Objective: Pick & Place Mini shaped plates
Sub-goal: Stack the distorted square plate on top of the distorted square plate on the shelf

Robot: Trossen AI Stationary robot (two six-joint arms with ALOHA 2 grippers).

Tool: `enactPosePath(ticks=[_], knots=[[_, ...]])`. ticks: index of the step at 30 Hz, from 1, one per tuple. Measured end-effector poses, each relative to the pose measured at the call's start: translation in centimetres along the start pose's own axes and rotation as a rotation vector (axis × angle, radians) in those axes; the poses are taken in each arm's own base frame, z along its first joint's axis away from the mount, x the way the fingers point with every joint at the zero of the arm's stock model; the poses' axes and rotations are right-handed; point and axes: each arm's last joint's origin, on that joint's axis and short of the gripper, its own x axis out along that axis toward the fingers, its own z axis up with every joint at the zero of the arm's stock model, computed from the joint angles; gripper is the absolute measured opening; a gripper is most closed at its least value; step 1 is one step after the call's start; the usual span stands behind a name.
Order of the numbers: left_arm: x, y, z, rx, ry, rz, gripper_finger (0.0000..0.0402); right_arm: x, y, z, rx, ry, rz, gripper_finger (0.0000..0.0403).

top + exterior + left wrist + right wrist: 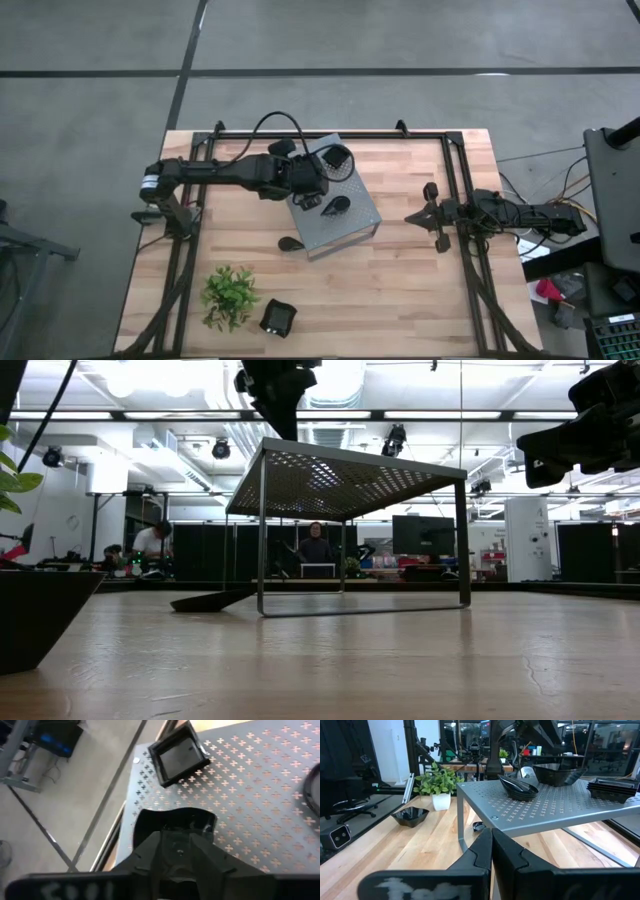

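My left gripper reaches over the grey perforated stand and is opening at a glossy black mini plate. A square mini plate sits on the stand's far corner, and a leaf-shaped one lies on its top toward the right. Another leaf plate lies on the table by the stand's near left leg. A square plate rests near the table's near edge. My right gripper waits shut above the table's right side, touching nothing. My left gripper is letting go of the black plate at its near rim, with a small gap between the two fingers, which come slanting down from the table's left. The plate sits about level at the stand's top.
A small green plant in a white pot stands near the table's near left edge, beside the square plate. Black frame rails run along both sides of the table. Bare wood lies between the stand and the right arm. People show in the room beyond.
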Motion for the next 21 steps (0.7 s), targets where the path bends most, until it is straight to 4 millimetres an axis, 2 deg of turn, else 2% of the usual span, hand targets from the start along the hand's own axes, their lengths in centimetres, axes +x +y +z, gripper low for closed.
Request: enactPosePath(ticks=[4, 8, 13, 21], knots=[[-0.5, 0.1, 0.0, -0.008, -0.011, 0.002, 0.0133, 0.0, 0.0, 0.0, 0.000, 0.000, 0.000, 0.0009], [-1.6, -0.6, 0.0, -0.016, -0.022, -0.071, 0.0151, 0.0, 0.0, 0.0, 0.000, 0.000, 0.000, 0.0009], [-3.1, -2.6, -0.6, 0.025, -0.013, -0.222, 0.0152, 0.0, 0.0, 0.0, 0.000, 0.000, 0.000, 0.0009], [-6.8, -6.6, -2.4, 0.148, -0.037, -0.397, 0.0152, 0.0, 0.0, 0.0, 0.000, 0.000, 0.000, 0.0009]])
